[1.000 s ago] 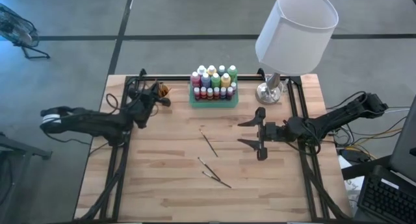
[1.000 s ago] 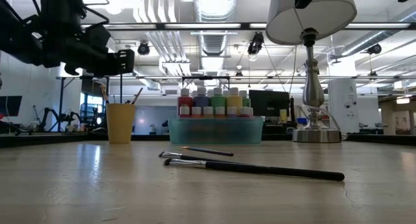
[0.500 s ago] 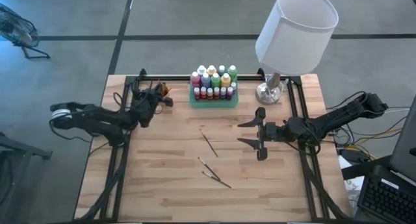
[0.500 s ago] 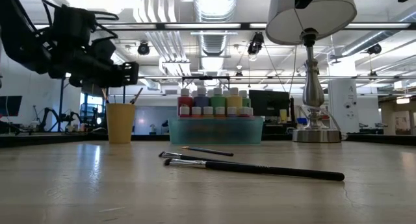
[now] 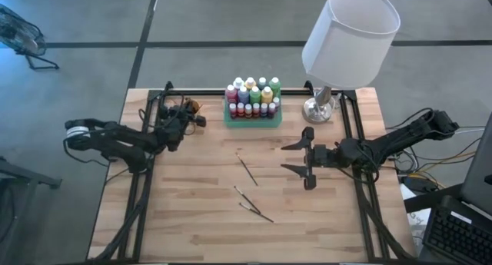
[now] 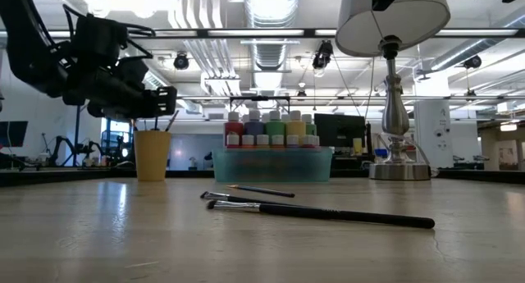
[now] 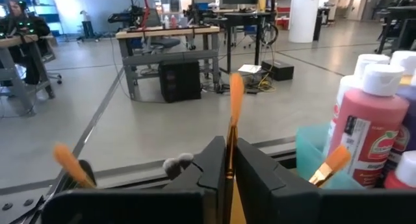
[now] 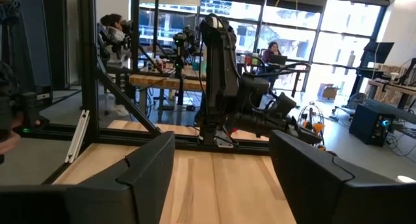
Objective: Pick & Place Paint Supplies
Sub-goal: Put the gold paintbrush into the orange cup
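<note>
My left gripper (image 5: pixel 197 120) hovers at the table's far left, just above the small orange cup (image 6: pixel 152 154), shut on a paintbrush with an orange tip (image 7: pixel 236 97). Other brush tips (image 7: pixel 67 164) stick up around it. Three dark-handled paintbrushes (image 5: pixel 247 170) (image 5: pixel 244 195) (image 5: pixel 256 212) lie flat on the table's middle. Paint bottles (image 5: pixel 252 96) stand in the green tray (image 5: pixel 252 120) at the far edge. My right gripper (image 5: pixel 295 157) hangs open over the table's right half, with nothing between its fingers. My left gripper pinches the paintbrush's thin handle (image 7: pixel 229 152) between its two fingers. The fingers lie level, across the handle. The brush stands upright with its orange bristles up, above the fingers. Its lower end is hidden behind the fingers.
A lamp with a big white shade (image 5: pixel 350 34) stands on a metal base (image 5: pixel 319 107) at the far right, next to the tray. Black frame rails (image 5: pixel 146 180) run along the table's left and right sides. Bare wood lies near the front edge.
My left gripper has come down toward the orange cup and a little toward the tray, carrying the upright brush with it.
</note>
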Robot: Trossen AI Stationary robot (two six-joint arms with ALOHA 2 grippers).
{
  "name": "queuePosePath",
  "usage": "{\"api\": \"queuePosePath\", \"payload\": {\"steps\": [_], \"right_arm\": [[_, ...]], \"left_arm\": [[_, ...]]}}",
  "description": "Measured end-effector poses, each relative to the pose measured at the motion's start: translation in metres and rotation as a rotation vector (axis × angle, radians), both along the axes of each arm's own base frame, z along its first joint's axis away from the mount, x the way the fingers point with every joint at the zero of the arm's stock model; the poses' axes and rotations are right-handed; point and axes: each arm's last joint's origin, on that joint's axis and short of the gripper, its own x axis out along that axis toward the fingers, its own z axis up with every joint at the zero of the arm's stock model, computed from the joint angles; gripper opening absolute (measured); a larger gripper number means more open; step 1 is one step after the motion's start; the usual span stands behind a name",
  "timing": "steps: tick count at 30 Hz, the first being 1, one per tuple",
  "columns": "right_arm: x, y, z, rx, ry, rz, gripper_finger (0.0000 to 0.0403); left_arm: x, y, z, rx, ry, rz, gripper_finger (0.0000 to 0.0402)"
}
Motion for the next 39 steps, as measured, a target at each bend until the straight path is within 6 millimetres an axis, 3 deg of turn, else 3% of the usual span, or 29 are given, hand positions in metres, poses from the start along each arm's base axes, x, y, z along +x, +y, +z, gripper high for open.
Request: {"api": "queuePosePath", "payload": {"steps": [15, 23, 31, 39], "right_arm": [[0.000, 0.000, 0.000, 0.000, 0.000, 0.000, 0.0296], [0.000, 0.000, 0.000, -0.001, 0.000, 0.000, 0.0324], [0.000, 0.000, 0.000, -0.022, 0.000, -0.002, 0.0345], [0.000, 0.000, 0.000, -0.018, -0.002, -0.001, 0.0358]], "left_arm": [[0.005, 0.000, 0.014, 0.038, -0.015, -0.077, 0.0121], [0.003, -0.007, 0.054, 0.133, -0.133, -0.115, 0.0122], [-0.003, -0.030, 0.088, 0.256, -0.267, -0.491, 0.0122], [-0.009, -0.053, 0.097, 0.240, -0.337, -0.789, 0.0122]]}}
